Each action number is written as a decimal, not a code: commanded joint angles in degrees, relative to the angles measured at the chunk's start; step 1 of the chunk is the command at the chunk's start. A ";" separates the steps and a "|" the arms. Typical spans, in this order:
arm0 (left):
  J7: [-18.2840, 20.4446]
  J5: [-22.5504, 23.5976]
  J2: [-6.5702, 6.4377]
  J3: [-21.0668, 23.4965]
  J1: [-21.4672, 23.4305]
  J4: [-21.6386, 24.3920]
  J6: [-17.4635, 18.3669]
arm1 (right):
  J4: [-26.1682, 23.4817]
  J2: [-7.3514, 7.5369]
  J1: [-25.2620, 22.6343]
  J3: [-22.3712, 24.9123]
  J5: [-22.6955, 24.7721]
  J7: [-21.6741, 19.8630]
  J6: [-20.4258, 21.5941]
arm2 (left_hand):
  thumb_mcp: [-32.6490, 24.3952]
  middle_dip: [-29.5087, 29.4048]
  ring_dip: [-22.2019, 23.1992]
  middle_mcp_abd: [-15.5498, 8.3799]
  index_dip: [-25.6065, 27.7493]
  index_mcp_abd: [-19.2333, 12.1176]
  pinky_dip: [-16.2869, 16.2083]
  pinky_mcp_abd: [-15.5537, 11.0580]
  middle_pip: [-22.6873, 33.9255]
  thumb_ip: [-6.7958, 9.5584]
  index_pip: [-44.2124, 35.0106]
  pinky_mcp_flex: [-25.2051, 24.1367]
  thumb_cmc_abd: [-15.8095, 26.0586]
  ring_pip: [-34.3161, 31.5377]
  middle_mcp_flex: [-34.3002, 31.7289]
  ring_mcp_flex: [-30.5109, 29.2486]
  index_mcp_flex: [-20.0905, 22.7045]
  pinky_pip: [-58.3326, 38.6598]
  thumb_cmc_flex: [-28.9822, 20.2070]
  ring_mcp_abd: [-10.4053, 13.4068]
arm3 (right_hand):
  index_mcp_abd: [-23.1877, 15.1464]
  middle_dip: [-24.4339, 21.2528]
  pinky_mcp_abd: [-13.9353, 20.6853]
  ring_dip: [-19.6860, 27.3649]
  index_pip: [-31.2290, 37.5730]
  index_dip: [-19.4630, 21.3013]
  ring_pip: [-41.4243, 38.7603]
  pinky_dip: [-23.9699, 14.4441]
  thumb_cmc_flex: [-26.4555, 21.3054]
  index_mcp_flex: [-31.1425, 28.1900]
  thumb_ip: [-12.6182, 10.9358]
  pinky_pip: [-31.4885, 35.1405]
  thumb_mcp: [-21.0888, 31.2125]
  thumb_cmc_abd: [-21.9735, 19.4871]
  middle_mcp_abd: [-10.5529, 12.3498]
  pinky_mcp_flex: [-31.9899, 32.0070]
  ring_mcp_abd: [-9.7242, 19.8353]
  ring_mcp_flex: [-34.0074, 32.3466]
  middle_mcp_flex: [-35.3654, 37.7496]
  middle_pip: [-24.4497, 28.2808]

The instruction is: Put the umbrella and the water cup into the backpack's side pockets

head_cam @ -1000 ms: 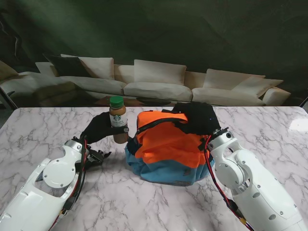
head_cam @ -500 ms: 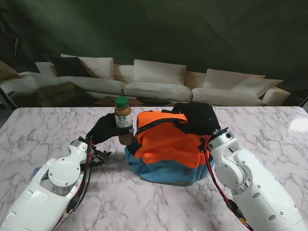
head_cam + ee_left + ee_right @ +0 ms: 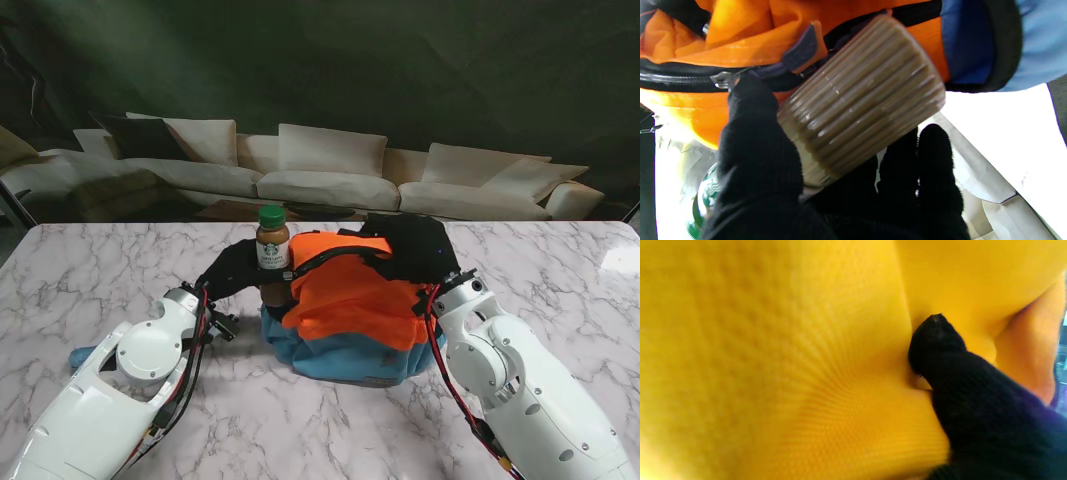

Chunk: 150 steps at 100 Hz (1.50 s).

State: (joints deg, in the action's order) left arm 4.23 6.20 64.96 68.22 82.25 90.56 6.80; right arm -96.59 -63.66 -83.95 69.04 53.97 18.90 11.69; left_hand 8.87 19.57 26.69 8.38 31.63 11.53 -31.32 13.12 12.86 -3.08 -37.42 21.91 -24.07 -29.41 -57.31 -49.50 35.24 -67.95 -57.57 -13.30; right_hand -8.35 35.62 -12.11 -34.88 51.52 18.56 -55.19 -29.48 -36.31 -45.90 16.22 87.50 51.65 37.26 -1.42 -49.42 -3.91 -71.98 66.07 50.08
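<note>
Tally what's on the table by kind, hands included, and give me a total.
Bottles: 1, the coffee bottle, held by the left hand.
Backpacks: 1, the orange and blue backpack.
Hands: 2, with the right hand on the backpack.
Blue item by the left arm: 1, unidentifiable.
Total: 5.

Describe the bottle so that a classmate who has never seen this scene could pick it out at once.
Start at the orange and blue backpack in the middle of the marble table. On its left side, the black-gloved left hand holds the bottle upright against the bag. It is the only brown, ribbed bottle with a green cap.
</note>
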 commanded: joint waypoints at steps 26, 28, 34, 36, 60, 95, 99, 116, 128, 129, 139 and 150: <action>1.13 -2.90 0.96 -1.56 -0.62 -1.73 -0.53 | 0.47 -0.11 -0.35 -0.63 -0.14 -0.53 0.12 | -7.46 -0.10 0.91 -7.91 -1.69 -12.16 -1.09 -0.38 -0.79 1.94 -0.73 -2.66 12.22 -0.80 -1.87 0.71 4.29 -0.53 -12.58 1.98 | -10.73 0.08 1.60 -1.16 7.46 3.08 -1.73 -0.91 -7.69 -4.87 -2.70 0.05 5.57 -6.50 2.14 0.00 1.87 -3.35 0.26 0.16; 1.25 -2.96 0.92 -1.52 -0.50 -1.64 -0.50 | 0.50 -0.12 -0.30 -0.67 -0.20 -0.54 0.09 | -7.47 -0.08 0.90 -7.90 -1.74 -12.14 -1.11 -0.37 -0.78 1.95 -0.72 -2.70 12.23 -0.75 -1.94 0.70 4.31 -0.52 -12.61 1.98 | -10.73 0.08 1.60 -1.16 7.46 3.09 -1.74 -0.91 -7.68 -4.87 -2.70 0.05 5.57 -6.54 2.13 0.00 1.90 -3.37 0.26 0.16; 1.54 -2.92 0.80 -1.32 -0.07 -1.38 -0.17 | 0.57 -0.16 -0.19 -0.77 -0.37 -0.54 0.01 | -7.43 -0.01 0.88 -7.85 -1.82 -12.19 -1.17 -0.39 -0.77 1.94 -0.78 -2.64 12.18 -0.65 -2.07 0.59 4.42 -0.57 -12.51 2.24 | -10.74 0.08 1.60 -1.17 7.45 3.09 -1.74 -0.91 -7.68 -4.85 -2.69 0.05 5.55 -6.51 2.12 0.00 1.90 -3.35 0.24 0.15; 1.68 -3.01 0.75 -1.20 0.12 -1.23 -0.08 | 0.59 -0.16 -0.17 -0.78 -0.40 -0.54 -0.01 | -7.46 0.00 0.88 -7.80 -1.84 -12.18 -1.18 -0.39 -0.76 1.95 -0.79 -2.62 12.15 -0.64 -2.10 0.56 4.44 -0.59 -12.57 2.22 | -10.76 0.07 1.60 -1.17 7.44 3.08 -1.74 -0.91 -7.67 -4.83 -2.69 0.05 5.55 -6.53 2.14 0.00 1.89 -3.35 0.23 0.14; 2.45 -2.18 0.26 -0.03 1.86 -0.02 1.14 | 0.74 -0.21 0.04 -0.93 -0.55 -0.47 -0.03 | -7.50 3.17 2.63 -6.97 -3.79 -12.14 -1.40 -0.74 4.18 1.98 -0.47 -4.09 11.75 -1.23 -3.46 1.53 5.94 0.25 -12.15 2.63 | -10.71 0.09 1.61 -1.16 7.45 3.11 -1.75 -0.92 -7.70 -4.84 -2.70 0.05 5.54 -6.51 2.09 0.00 1.95 -3.37 0.21 0.15; -0.85 -0.59 1.21 -2.76 -0.99 -3.28 1.14 | 0.73 -0.18 0.34 -1.42 -0.82 -0.96 0.37 | -7.41 2.46 3.91 -8.60 -6.25 -12.93 -2.36 -1.39 1.70 1.92 0.90 -5.74 12.14 0.31 -2.86 4.68 6.05 0.81 -11.70 3.29 | -10.72 0.09 1.61 -1.17 7.43 3.12 -1.76 -0.92 -7.70 -4.87 -2.71 0.04 5.58 -6.53 2.14 0.00 1.89 -3.36 0.23 0.15; -1.64 0.08 1.37 -3.15 -1.54 -3.80 1.43 | 0.72 -0.18 0.34 -1.43 -0.85 -1.00 0.42 | -7.41 2.61 5.81 -8.82 -6.60 -13.20 -3.12 -1.89 1.78 1.95 0.97 -5.05 12.30 -2.07 -2.81 3.92 5.90 -0.29 -11.50 3.29 | -10.72 0.10 1.61 -1.18 7.42 3.12 -1.79 -0.92 -7.70 -4.86 -2.70 0.04 5.58 -6.51 2.16 0.00 1.90 -3.38 0.24 0.16; -3.30 1.45 1.84 -4.66 -3.78 -5.97 2.21 | 0.76 -0.18 0.34 -1.51 -1.08 -1.23 0.66 | -7.35 0.89 17.00 -11.07 -9.35 -14.69 -6.25 -3.25 -1.62 1.93 2.79 -4.54 13.13 -10.73 -1.66 3.28 5.09 -3.48 -10.85 3.07 | -10.80 0.11 1.61 -1.18 7.42 3.15 -1.79 -0.93 -7.68 -4.90 -2.71 0.04 5.60 -6.52 2.12 0.00 1.88 -3.34 0.31 0.16; -3.28 0.65 2.08 -5.63 -4.74 -6.89 2.46 | 0.86 -0.17 0.37 -1.59 -1.18 -1.32 0.85 | -7.32 0.02 19.11 -12.42 -10.69 -15.51 -6.85 -3.65 -4.15 1.91 3.55 -5.06 13.80 -11.10 -0.24 3.49 4.84 -3.36 -10.56 3.70 | -10.80 0.12 1.61 -1.20 7.40 3.17 -1.82 -0.93 -7.69 -4.88 -2.71 0.04 5.62 -6.47 2.19 0.00 1.94 -3.37 0.30 0.15; -3.18 0.49 2.07 -5.69 -4.79 -6.93 2.45 | 0.86 -0.17 0.37 -1.60 -1.18 -1.34 0.87 | -7.32 0.02 19.11 -12.42 -10.69 -15.51 -6.85 -3.65 -4.15 1.91 3.55 -5.06 13.80 -11.10 -0.24 3.49 4.84 -3.36 -10.56 3.70 | -10.80 0.12 1.61 -1.20 7.40 3.17 -1.82 -0.93 -7.67 -4.88 -2.70 0.04 5.61 -6.46 2.21 0.00 1.92 -3.36 0.30 0.14; -1.73 -1.01 1.96 -6.35 -5.14 -7.30 2.43 | 0.92 -0.15 0.41 -1.66 -1.23 -1.46 1.00 | -7.31 -1.35 19.17 -13.39 -12.21 -16.19 -6.93 -3.84 -6.26 1.87 4.82 -5.39 14.35 -10.22 1.68 3.59 4.22 -2.91 -10.80 4.00 | -10.86 0.13 1.61 -1.19 7.39 3.17 -1.82 -0.93 -7.65 -4.88 -2.70 0.04 5.63 -6.53 2.22 0.00 1.94 -3.36 0.30 0.14; 0.61 -1.58 1.50 -6.88 -5.50 -7.66 2.65 | 0.99 -0.15 0.45 -1.65 -1.29 -1.50 1.16 | -7.34 -2.91 18.15 -14.31 -13.76 -17.11 -7.11 -3.65 -7.65 1.89 6.33 -5.66 14.47 -8.41 4.33 3.38 3.44 -2.51 -11.51 4.42 | -10.86 0.12 1.61 -1.20 7.40 3.19 -1.83 -0.93 -7.63 -4.89 -2.69 0.04 5.63 -6.50 2.23 0.00 1.94 -3.35 0.29 0.12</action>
State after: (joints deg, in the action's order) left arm 3.00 4.28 66.27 62.20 77.23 82.60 9.00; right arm -96.03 -63.63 -83.22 67.97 52.64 17.86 12.49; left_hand 9.02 17.94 42.27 5.44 19.19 11.21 -36.94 11.73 7.18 -3.08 -31.40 16.68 -23.01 -32.29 -55.63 -43.45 34.99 -68.80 -58.03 -11.72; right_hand -8.24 36.02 -12.11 -35.37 51.52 18.68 -55.36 -29.48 -36.36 -45.90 16.22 87.49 51.69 37.26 -1.42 -49.42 -3.92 -71.99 66.07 50.08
